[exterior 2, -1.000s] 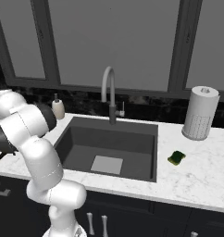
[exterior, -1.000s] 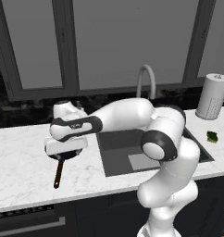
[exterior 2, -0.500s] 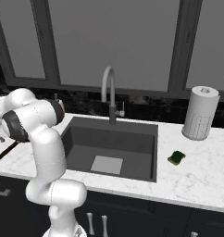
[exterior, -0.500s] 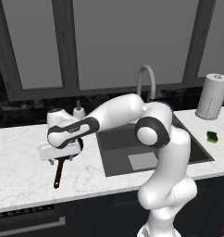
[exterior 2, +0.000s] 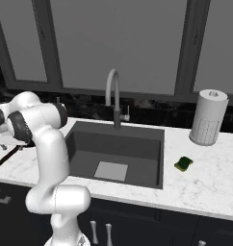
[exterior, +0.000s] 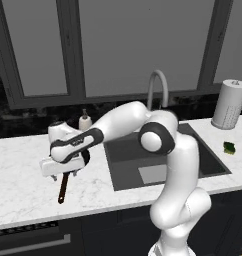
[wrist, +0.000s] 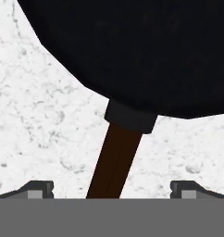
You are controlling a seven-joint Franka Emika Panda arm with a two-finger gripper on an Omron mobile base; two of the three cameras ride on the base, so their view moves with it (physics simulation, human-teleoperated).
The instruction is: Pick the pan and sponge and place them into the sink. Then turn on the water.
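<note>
In the left base view, the arm is stretched left across the marble surface (exterior: 23, 195), and the tool (exterior: 60, 175) is held low over the pan (exterior: 84, 157), whose handle (exterior: 63, 187) juts out toward the front edge. The pan lies on the surface left of the sink (exterior: 128, 150), largely hidden by the hand. The sponge (exterior: 229, 147) is seen on the surface right of the sink, near a paper roll (exterior: 229, 104). A small bottle (exterior: 84, 120) stands behind the pan.

In the right base view, the handle (exterior 2: 5, 157) shows at the far left, the sponge (exterior 2: 184, 163) just right of the basin, and the tap (exterior 2: 114, 98) behind it.

In the hand view, the fingertips (wrist: 40, 189) are spread wide, open and empty, either side of the handle (wrist: 115, 159), with the pan (wrist: 132, 51) above.
</note>
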